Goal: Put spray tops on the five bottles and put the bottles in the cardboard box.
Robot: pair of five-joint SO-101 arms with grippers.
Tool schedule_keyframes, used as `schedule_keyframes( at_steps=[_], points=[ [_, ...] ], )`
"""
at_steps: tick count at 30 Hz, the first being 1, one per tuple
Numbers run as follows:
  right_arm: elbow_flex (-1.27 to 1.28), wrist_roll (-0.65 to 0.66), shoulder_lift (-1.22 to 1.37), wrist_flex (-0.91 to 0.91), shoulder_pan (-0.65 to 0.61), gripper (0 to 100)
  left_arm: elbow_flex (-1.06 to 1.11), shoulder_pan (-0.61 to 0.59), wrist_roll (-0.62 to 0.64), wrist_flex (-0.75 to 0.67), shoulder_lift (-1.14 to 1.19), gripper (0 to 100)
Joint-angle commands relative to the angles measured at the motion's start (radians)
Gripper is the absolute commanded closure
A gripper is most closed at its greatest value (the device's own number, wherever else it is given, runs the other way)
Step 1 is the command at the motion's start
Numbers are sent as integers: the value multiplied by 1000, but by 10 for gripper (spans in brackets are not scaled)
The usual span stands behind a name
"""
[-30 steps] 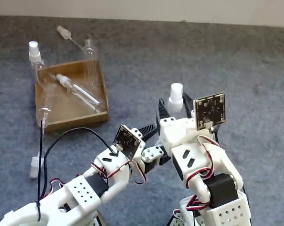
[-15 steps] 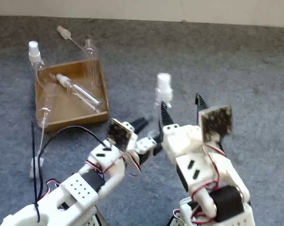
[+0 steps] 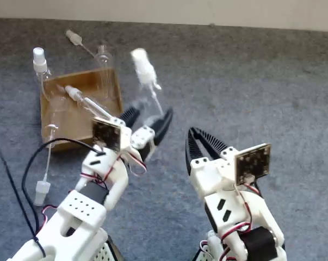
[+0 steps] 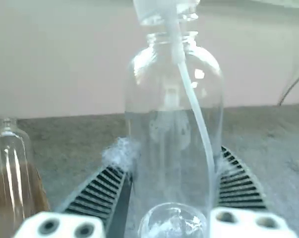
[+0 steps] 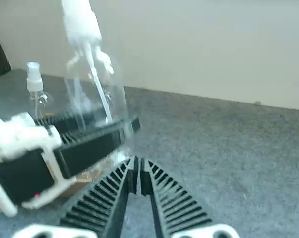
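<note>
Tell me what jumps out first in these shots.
First is the clear bottle with its white spray top, clamped in the left gripper and lifted beside the cardboard box. Next is the right gripper, shut and empty, close by. A loose spray top lies on the carpet beyond the box.

Held bottle, partly unclear
Its spray top is cut off by the picture's edge; in the high view its body is blurred inside the left gripper.
</note>
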Motion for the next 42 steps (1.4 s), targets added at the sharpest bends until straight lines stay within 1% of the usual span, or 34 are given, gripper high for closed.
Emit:
schedule_keyframes(
  at_steps=[1, 3, 4, 6, 10, 14, 17, 22, 28, 35, 42],
  points=[
    [131, 8, -108, -5, -13, 991, -124, -13, -15, -23, -25, 916],
    [209, 8, -151, -39, -13, 991, -159, -12, -80, -46, -30, 916],
    [248, 8, -154, -68, -13, 991, -163, 2, -91, -52, -28, 916],
    [320, 8, -145, -130, -15, 991, -136, 81, -97, -58, -31, 916],
    [432, 6, -145, -251, -18, 991, -127, 117, -97, -60, -31, 916],
    [496, 6, -145, -308, -54, 991, -119, 151, -97, -54, -30, 916],
    [503, 6, -145, -317, -73, 991, -93, 174, -97, -58, -30, 916],
    [503, 6, -145, -317, -70, 991, -24, 228, -97, -58, -36, 916],
    [503, 8, -147, -317, -67, 991, 16, 237, -95, -57, -36, 916],
    [504, 8, -147, -318, 41, 991, 36, 237, -95, -52, -38, 916],
    [510, 8, -147, -318, 53, 991, 36, 237, -95, -52, -38, 916]
  ],
)
